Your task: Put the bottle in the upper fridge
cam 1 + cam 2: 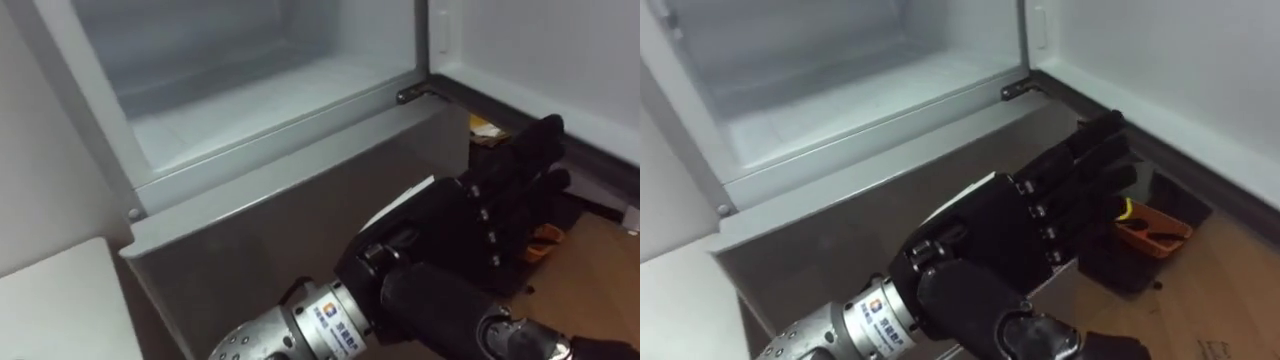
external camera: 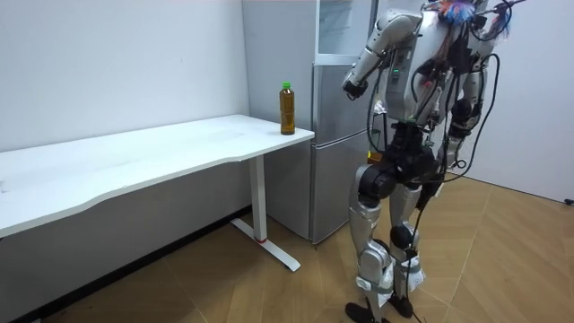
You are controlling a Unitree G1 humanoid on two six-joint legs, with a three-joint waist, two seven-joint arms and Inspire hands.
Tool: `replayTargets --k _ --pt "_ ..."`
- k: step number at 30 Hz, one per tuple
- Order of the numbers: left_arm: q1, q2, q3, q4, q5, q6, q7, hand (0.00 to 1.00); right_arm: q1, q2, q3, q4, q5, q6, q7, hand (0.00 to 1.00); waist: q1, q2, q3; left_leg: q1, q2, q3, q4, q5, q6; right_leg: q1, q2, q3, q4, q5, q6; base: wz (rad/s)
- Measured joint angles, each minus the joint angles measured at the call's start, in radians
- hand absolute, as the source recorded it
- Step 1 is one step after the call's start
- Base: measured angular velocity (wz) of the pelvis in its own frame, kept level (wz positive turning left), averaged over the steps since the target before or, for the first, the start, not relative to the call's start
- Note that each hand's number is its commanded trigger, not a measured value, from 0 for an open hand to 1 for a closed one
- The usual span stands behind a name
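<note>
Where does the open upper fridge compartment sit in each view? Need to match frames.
Left eye view: upper fridge compartment, top left to centre.
Right eye view: top left.
Room view: top centre, beside the robot's raised arm.
Shared landmark: white table beside the fridge, lower left in both eye views.

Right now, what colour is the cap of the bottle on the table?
Green cap on the amber bottle; room view shows it best.
</note>
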Motion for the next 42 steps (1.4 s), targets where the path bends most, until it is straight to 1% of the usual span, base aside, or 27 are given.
replayTargets --k 1,2,3,5,7,8,10,12,13,14,16,17,19,21,22,24,25,26,27,29,30,32,34,36,38,39,42 --pt "0.003 0.0 0.002 -0.003 0.003 0.0 0.003 0.0 -0.001 0.002 0.0 0.0 -0.001 0.0 0.0 0.0 0.005 -0.001 -0.0005 -0.004 0.0 -0.009 0.001 0.001 0.0 0.0 -0.002 -0.01 0.0 0.0 0.0 0.43" --pt "0.02 0.002 0.01 -0.019 0.016 0.0 0.005 0.0 -0.005 0.005 -0.001 0.0 -0.002 0.0 0.0 0.0 0.008 -0.005 -0.0006 -0.013 -0.005 -0.027 0.002 0.007 0.002 0.0 -0.007 -0.03 0.0 0.0 0.001 0.39" --pt "0.03 0.003 0.012 -0.026 0.027 0.0 0.005 0.0 -0.006 0.008 0.0 0.0 -0.003 0.0 0.0 0.0 0.011 -0.008 -0.0015 -0.016 -0.011 -0.033 0.002 0.011 0.003 0.0 -0.01 -0.039 0.0 -0.001 0.001 0.45" --pt "0.071 0.02 0.012 -0.055 0.065 -0.002 0.005 0.0 -0.016 0.013 0.012 0.003 -0.004 0.0 0.001 0.0 0.031 -0.019 -0.0058 -0.024 -0.016 -0.06 0.002 0.018 0.005 0.003 -0.015 -0.065 -0.001 -0.001 0.001 0.37" --pt "0.104 0.031 0.011 -0.079 0.087 -0.002 0.003 0.0 -0.021 0.013 0.043 0.006 -0.002 -0.003 0.002 0.0 0.045 -0.03 -0.0078 -0.025 -0.017 -0.082 0.002 0.023 0.005 0.013 -0.018 -0.087 -0.001 -0.001 0.001 0.34" --pt "0.12 0.031 0.011 -0.086 0.099 -0.003 -0.001 0.0 -0.023 0.013 0.051 0.01 -0.005 -0.003 0.004 0.0 0.061 -0.035 -0.0085 -0.025 -0.018 -0.089 0.003 0.025 0.005 0.018 -0.02 -0.095 -0.002 -0.001 0.001 0.29" --pt "0.153 0.03 0.011 -0.086 0.11 -0.011 -0.009 0.0 -0.028 0.012 0.067 0.022 -0.013 -0.012 0.014 0.0 0.085 -0.038 -0.008 -0.026 -0.018 -0.096 0.005 0.027 0.008 0.021 -0.025 -0.109 -0.002 -0.002 0.002 0.2" --pt "0.203 0.032 0.012 -0.086 0.121 -0.014 -0.013 0.0 -0.03 0.013 0.073 0.022 -0.029 -0.02 0.017 0.0 0.097 -0.043 -0.0075 -0.03 -0.022 -0.109 0.006 0.03 0.011 0.021 -0.03 -0.117 0.003 -0.007 0.005 0.19" --pt "0.238 0.036 0.011 -0.086 0.148 -0.014 -0.021 0.0 -0.033 0.015 0.08 0.022 -0.046 -0.02 0.021 0.0 0.109 -0.049 -0.008 -0.033 -0.023 -0.111 0.011 0.031 0.011 0.02 -0.031 -0.121 0.004 -0.009 0.006 0.15" --pt "0.265 0.039 0.011 -0.086 0.186 -0.013 -0.031 0.0 -0.035 0.021 0.081 0.022 -0.056 -0.02 0.023 0.0 0.113 -0.06 -0.0073 -0.045 -0.024 -0.12 0.022 0.031 0.011 0.019 -0.034 -0.137 0.002 -0.011 0.005 0.22" --pt "0.287 0.045 0.011 -0.086 0.222 -0.013 -0.039 0.0 -0.036 0.035 0.08 0.025 -0.064 -0.021 0.023 0.0 0.115 -0.076 -0.0079 -0.064 -0.026 -0.14 0.035 0.031 0.011 0.016 -0.037 -0.158 0.001 -0.012 0.005 0.38" --pt "0.293 0.046 0.012 -0.086 0.24 -0.013 -0.045 0.0 -0.036 0.041 0.079 0.025 -0.086 -0.021 0.023 0.0 0.123 -0.081 -0.0077 -0.067 -0.027 -0.14 0.035 0.033 0.014 0.016 -0.038 -0.166 0.001 -0.012 0.005 0.3" --pt "0.304 0.047 0.013 -0.086 0.253 -0.015 -0.058 0.0 -0.037 0.041 0.08 0.025 -0.115 -0.024 0.026 0.0 0.143 -0.084 -0.0076 -0.068 -0.029 -0.14 0.035 0.033 0.015 0.019 -0.041 -0.172 0.001 -0.012 0.007 0.13" --pt "0.326 0.048 0.013 -0.086 0.275 -0.028 -0.078 0.0 -0.036 0.043 0.081 0.023 -0.124 -0.033 0.037 0.0 0.144 -0.08 -0.0098 -0.067 -0.033 -0.14 0.035 0.034 0.016 0.027 -0.047 -0.186 0.001 -0.013 0.011 0.2" --pt "0.341 0.053 0.012 -0.085 0.275 -0.028 -0.09 0.0 -0.036 0.046 0.082 0.023 -0.123 -0.037 0.044 0.0 0.144 -0.079 -0.0101 -0.065 -0.035 -0.139 0.035 0.034 0.017 0.033 -0.049 -0.192 0.0 -0.015 0.014 0.18" --pt "0.38 0.067 0.013 -0.084 0.276 -0.044 -0.107 0.0 -0.041 0.05 0.096 0.021 -0.123 -0.041 0.045 0.0 0.148 -0.078 -0.0107 -0.064 -0.035 -0.137 0.035 0.034 0.017 0.034 -0.049 -0.192 0.0 -0.017 0.014 0.06" --pt "0.41 0.074 0.013 -0.083 0.29 -0.044 -0.115 0.0 -0.04 0.05 0.11 0.018 -0.123 -0.047 0.044 0.0 0.152 -0.079 -0.0105 -0.064 -0.035 -0.137 0.034 0.034 0.017 0.034 -0.049 -0.193 0.0 -0.019 0.014 0.0" --pt "0.441 0.076 0.014 -0.071 0.315 -0.048 -0.128 0.0 -0.04 0.051 0.112 0.019 -0.124 -0.049 0.043 0.0 0.156 -0.079 -0.0104 -0.064 -0.035 -0.137 0.033 0.034 0.017 0.034 -0.049 -0.194 0.001 -0.021 0.013 0.03" --pt "0.454 0.076 0.014 -0.059 0.331 -0.049 -0.134 0.0 -0.038 0.051 0.114 0.019 -0.123 -0.052 0.043 0.0 0.158 -0.079 -0.0103 -0.065 -0.035 -0.138 0.033 0.034 0.017 0.034 -0.049 -0.196 0.002 -0.022 0.013 0.05" --pt "0.512 0.088 0.014 -0.035 0.424 -0.048 -0.138 0.0 -0.037 0.051 0.117 0.019 -0.123 -0.057 0.043 0.0 0.16 -0.08 -0.0093 -0.067 -0.034 -0.137 0.033 0.034 0.017 0.034 -0.049 -0.202 0.001 -0.025 0.012 0.07" --pt "0.526 0.094 0.015 -0.03 0.446 -0.048 -0.141 0.0 -0.035 0.051 0.117 0.019 -0.123 -0.057 0.044 0.0 0.161 -0.081 -0.0089 -0.068 -0.034 -0.137 0.033 0.034 0.017 0.034 -0.049 -0.203 0.001 -0.025 0.012 0.07" --pt "0.561 0.101 0.019 0.028 0.524 -0.048 -0.166 0.0 -0.033 0.051 0.117 0.019 -0.123 -0.058 0.045 0.0 0.168 -0.083 -0.0075 -0.069 -0.034 -0.139 0.032 0.034 0.017 0.034 -0.049 -0.208 0.0 -0.027 0.012 0.06" --pt "0.584 0.105 0.02 0.062 0.566 -0.046 -0.172 0.0 -0.033 0.051 0.12 0.019 -0.12 -0.058 0.051 0.0 0.17 -0.086 -0.0056 -0.071 -0.034 -0.14 0.033 0.034 0.017 0.034 -0.049 -0.211 -0.002 -0.027 0.012 0.05" --pt "0.613 0.11 0.03 0.082 0.578 -0.048 -0.175 0.0 -0.032 0.054 0.121 0.017 -0.118 -0.059 0.054 0.0 0.17 -0.093 -0.0012 -0.072 -0.035 -0.14 0.033 0.034 0.017 0.034 -0.049 -0.213 -0.001 -0.028 0.013 0.05" --pt "0.633 0.107 0.038 0.164 0.601 -0.061 -0.176 0.0 -0.032 0.055 0.121 0.013 -0.118 -0.059 0.066 0.0 0.171 -0.102 0.0026 -0.072 -0.035 -0.14 0.032 0.034 0.017 0.034 -0.05 -0.215 0.0 -0.03 0.013 0.0" --pt "0.635 0.107 0.039 0.189 0.605 -0.061 -0.175 0.0 -0.032 0.055 0.12 0.012 -0.119 -0.059 0.067 0.0 0.172 -0.103 0.0028 -0.073 -0.035 -0.14 0.032 0.034 0.017 0.034 -0.05 -0.216 0.0 -0.03 0.013 0.0" --pt "0.637 0.104 0.04 0.359 0.624 -0.067 -0.168 0.0 -0.031 0.055 0.121 0.011 -0.123 -0.06 0.065 0.0 0.173 -0.106 0.0028 -0.075 -0.035 -0.136 0.033 0.034 0.017 0.032 -0.05 -0.217 -0.001 -0.03 0.013 0.0"
